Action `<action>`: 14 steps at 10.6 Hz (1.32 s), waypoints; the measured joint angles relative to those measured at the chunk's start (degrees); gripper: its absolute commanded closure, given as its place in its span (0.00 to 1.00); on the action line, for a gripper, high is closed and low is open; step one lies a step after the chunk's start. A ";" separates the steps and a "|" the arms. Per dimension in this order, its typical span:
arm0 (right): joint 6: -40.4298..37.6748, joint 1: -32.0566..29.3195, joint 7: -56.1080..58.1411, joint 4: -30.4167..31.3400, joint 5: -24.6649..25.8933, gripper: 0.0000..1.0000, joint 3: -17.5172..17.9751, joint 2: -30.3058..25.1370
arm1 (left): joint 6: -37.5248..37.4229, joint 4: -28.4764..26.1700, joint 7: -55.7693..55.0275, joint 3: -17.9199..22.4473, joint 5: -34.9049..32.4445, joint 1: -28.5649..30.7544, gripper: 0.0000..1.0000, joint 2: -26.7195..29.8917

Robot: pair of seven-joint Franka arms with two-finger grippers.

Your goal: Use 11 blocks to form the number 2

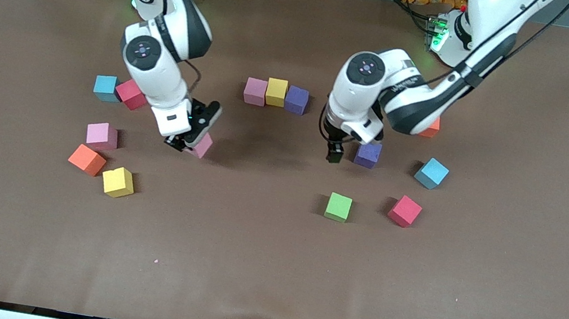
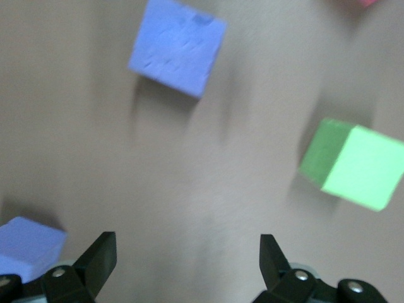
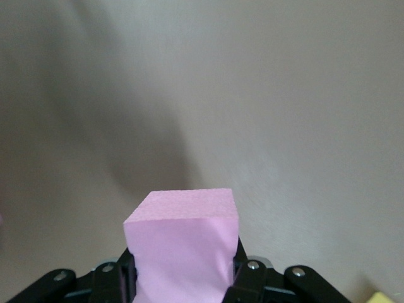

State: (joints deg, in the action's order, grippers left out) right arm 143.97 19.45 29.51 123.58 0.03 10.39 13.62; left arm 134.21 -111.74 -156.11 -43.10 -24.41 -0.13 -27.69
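A row of three blocks lies mid-table: pink [image 1: 255,91], yellow [image 1: 276,91], purple [image 1: 297,100]. My right gripper [image 1: 189,141] [image 3: 182,271] is shut on a pink block [image 1: 202,145] [image 3: 183,252], well above the table, nearer the front camera than that row. My left gripper [image 1: 335,153] [image 2: 188,252] hangs open and empty well above the table beside a purple block [image 1: 368,154] [image 2: 28,246]. A green block [image 1: 338,207] [image 2: 353,163] and a light blue block [image 1: 431,173] [image 2: 177,47] lie close by.
Toward the right arm's end lie light blue [image 1: 105,88], red [image 1: 130,94], pink [image 1: 101,136], orange [image 1: 87,159] and yellow [image 1: 117,181] blocks. A red block [image 1: 405,210] sits beside the green one. An orange block [image 1: 431,127] is partly hidden by the left arm.
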 measured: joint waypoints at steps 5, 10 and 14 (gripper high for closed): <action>-0.62 10.97 -45.04 -6.44 0.00 0.80 0.50 7.07 | -0.17 1.05 2.04 3.26 -4.05 3.51 0.00 -0.62; -0.44 19.30 -77.32 -16.04 0.07 0.80 0.50 16.54 | -0.15 4.11 7.71 6.27 -8.02 5.90 0.00 -4.87; -0.57 20.41 -81.56 -17.58 0.07 0.80 0.50 19.58 | -0.16 4.32 21.45 6.87 -8.06 12.59 0.00 -5.58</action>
State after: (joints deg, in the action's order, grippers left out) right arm 143.40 39.86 -52.05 106.01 0.09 10.88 33.19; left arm 134.06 -107.42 -134.66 -36.24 -32.47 12.46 -33.28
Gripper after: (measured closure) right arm 0.449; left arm 0.000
